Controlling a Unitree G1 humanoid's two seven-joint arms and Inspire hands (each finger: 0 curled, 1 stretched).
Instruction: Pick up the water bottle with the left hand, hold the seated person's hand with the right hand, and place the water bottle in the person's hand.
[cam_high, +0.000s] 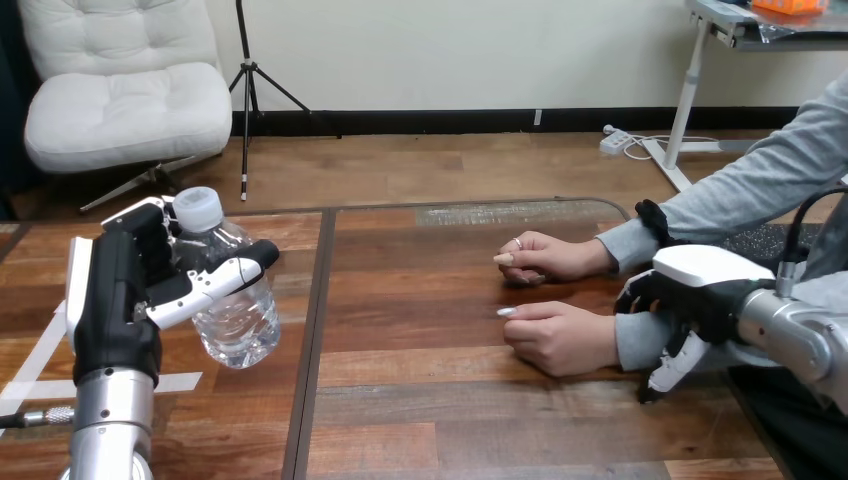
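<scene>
A clear water bottle (238, 322) with a white cap is held upright, slightly tilted, above the table's left part. My left hand (112, 300) is shut on it, fingers behind its neck and thumb across its front. The person's two hands rest on the table at the right, loosely curled: the far one (552, 257) and the near one (560, 338). My right hand (695, 290) sits over the near hand's grey-sleeved wrist (632, 338), fingers curled over its top and thumb under it.
The wooden table (430, 420) has a dark seam (313, 340) running front to back between the bottle and the person's hands. White tape strips (40, 362) lie on the table at the far left. The person's forearms come in from the right edge.
</scene>
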